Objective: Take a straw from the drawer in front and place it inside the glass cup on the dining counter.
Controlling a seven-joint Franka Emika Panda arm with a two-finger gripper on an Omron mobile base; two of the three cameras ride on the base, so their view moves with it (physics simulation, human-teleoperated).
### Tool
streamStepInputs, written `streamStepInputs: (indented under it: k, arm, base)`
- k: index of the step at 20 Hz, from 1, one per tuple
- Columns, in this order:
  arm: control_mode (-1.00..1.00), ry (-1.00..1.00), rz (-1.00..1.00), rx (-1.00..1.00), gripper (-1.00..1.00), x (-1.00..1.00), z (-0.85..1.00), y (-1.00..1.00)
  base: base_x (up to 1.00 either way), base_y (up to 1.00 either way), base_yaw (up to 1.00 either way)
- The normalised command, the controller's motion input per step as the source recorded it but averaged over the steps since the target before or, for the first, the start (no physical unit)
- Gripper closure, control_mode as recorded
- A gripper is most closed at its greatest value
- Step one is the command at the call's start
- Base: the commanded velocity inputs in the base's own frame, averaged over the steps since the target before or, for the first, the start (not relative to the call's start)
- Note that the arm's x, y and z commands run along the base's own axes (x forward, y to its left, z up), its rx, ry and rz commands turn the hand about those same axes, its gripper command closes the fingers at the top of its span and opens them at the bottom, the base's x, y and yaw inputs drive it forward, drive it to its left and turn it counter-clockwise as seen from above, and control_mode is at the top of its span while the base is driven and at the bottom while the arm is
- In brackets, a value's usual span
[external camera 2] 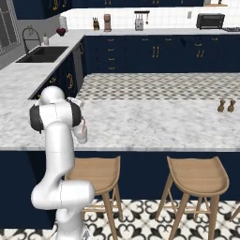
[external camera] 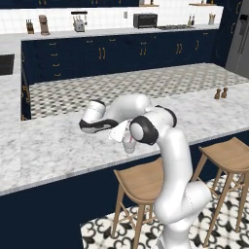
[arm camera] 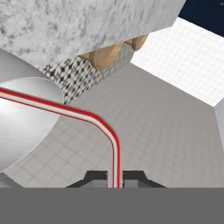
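Now, straw: thin red-and-cream striped bent drinking straw (arm camera: 83, 114), running toward 9 o'clock into translucent grey glass cup (arm camera: 22, 118).
Tool: dark two-finger tool (arm camera: 114, 177) clenched on straw.

Glass cup (external camera 2: 82, 136) stood on dining counter (external camera 2: 154, 124), near its front edge, beside the arm. Straw (arm camera: 78, 114) ran from between the fingertips into the cup (bent partway along). Two pepper mills (external camera 2: 226, 105) stood close together to the right. Two stools (external camera 2: 194, 176) sat below the front edge.
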Motion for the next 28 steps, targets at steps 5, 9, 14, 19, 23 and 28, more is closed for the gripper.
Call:
streamStepInputs:
  k: [5,9,14,19,23,28]
  arm:
    - [-1.0,0.0,-0.05,-0.05,-1.0,0.07,-0.21,0.02]
    - [-1.0,0.0,-0.03,-0.03,-1.0,0.12,-0.01,0.0]
    - [-1.0,0.0,-0.02,0.0,-1.0,0.04,0.07,0.0]
    - [-1.0,0.0,-0.01,0.01,-1.0,0.0,0.26,0.04]
    - [-1.0,0.01,-0.01,0.06,-1.0,0.0,0.11,0.06]
    - [-1.0,0.05,-0.01,0.09,-1.0,0.0,-0.04,0.0]
  base:
    - [0.0,0.0,0.0]
    - [0.0,0.0,0.0]
    - [0.0,0.0,0.0]
    - [0.0,0.0,0.0]
    - [0.0,0.0,0.0]
    - [0.0,0.0,0.0]
